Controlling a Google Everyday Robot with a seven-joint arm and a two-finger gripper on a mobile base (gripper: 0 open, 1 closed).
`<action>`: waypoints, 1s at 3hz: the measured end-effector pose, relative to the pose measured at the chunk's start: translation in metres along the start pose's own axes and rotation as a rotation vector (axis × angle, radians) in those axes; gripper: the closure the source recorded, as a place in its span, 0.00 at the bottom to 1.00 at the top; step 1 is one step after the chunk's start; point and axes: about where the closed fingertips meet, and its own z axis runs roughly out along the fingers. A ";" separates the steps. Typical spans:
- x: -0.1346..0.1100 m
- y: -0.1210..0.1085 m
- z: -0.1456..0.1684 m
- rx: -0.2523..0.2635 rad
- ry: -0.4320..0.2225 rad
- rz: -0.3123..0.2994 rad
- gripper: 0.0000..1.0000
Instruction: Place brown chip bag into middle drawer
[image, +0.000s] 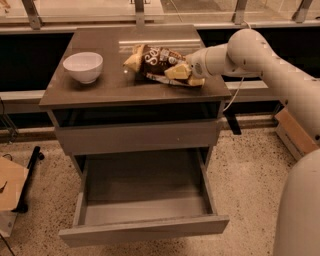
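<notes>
The brown chip bag (152, 61) lies flat on the cabinet top, right of centre, with its tan ends to the left and right. My gripper (181, 75) reaches in from the right at tabletop height and sits on the bag's right end, touching it. The middle drawer (145, 186) is pulled out wide below the cabinet front, and nothing shows inside it. It is well below and in front of the bag.
A white bowl (83, 66) stands on the left of the cabinet top (90, 92). A plain shut drawer front (137, 137) sits above the open drawer. Cardboard boxes lie on the floor at the left (10, 187) and right (295, 132). A railing runs behind.
</notes>
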 end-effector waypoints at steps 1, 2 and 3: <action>-0.016 0.010 -0.017 0.013 -0.025 -0.045 0.73; -0.042 0.026 -0.045 0.028 -0.050 -0.120 0.96; -0.064 0.052 -0.085 0.049 -0.066 -0.199 1.00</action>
